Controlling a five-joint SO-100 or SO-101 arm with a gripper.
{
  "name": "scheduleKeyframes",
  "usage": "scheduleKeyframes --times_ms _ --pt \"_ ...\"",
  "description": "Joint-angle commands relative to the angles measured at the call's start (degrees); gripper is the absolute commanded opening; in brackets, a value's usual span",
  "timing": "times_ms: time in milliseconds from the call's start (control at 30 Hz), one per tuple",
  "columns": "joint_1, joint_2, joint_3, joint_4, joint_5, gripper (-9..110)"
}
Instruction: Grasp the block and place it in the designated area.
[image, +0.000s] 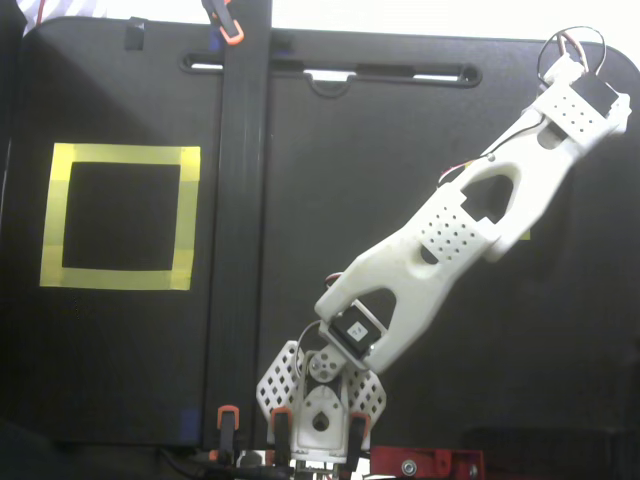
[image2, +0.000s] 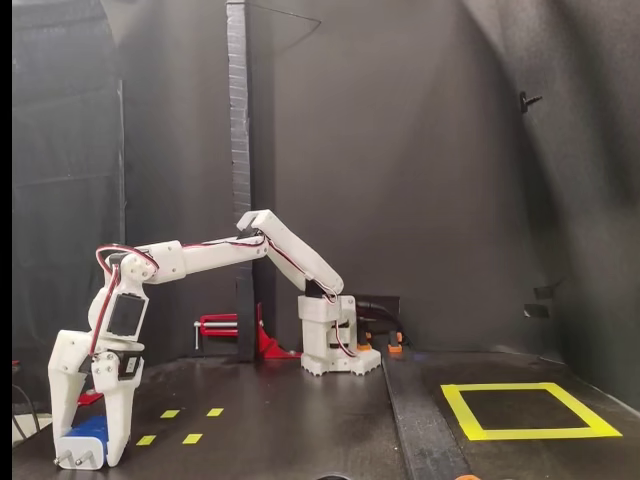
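In the side-on fixed view the white arm (image2: 215, 252) reaches from its base (image2: 338, 345) at the centre of the frame out to the lower left, where its jaws (image2: 88, 455) point straight down at the black desk (image2: 300, 430). The block (image2: 92, 430) (a small blue shape with a pale end at its lower edge) sits between the two white fingers (image2: 118, 415) right at desk level, and the fingers stand on either side of it, close against it; whether they are actually squeezing it cannot be told from here. Four tiny yellow marks (image2: 180, 425) lie on the desk just right of the jaws.

The designated area (image2: 525, 410), a square of wide yellow tape around a black middle, lies at the lower right of that frame, well apart from the block.

In the top-down fixed view the arm (image: 450, 235) stretches from the bottom centre to the upper right corner, while the yellow square (image: 120, 215) sits at the left. The block and the fingertips are hidden under the arm there.
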Motion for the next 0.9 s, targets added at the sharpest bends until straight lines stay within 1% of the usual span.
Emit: scheduleKeyframes --times_ms 0,233,867 --pt "0.3 0.2 0.6 0.9 0.4 21" --pt "-0.3 2.9 0.5 1.4 2.6 21" --pt "-1.1 20.6 0.4 19.1 4.9 21"
